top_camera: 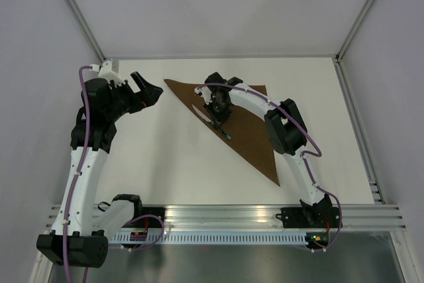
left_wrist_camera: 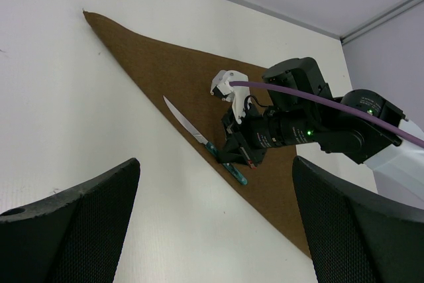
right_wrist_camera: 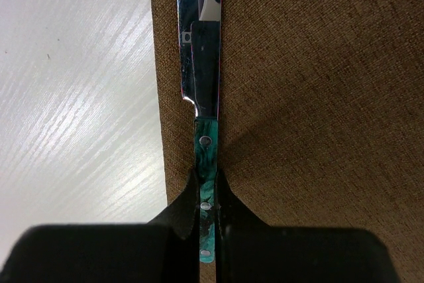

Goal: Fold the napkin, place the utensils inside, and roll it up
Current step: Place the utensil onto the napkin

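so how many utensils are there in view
1: a knife lying along the napkin's long diagonal edge, its handle pinched in the right gripper. Another could be hidden under the napkin.

Overhead and both wrist views share the knife.

The left gripper hovers raised, jaws spread wide. The right arm arcs forward and leftward, its right gripper pointing down, jaws clamped on the knife.

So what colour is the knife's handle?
The knife handle is dark teal-green; the right wrist view shows it best.
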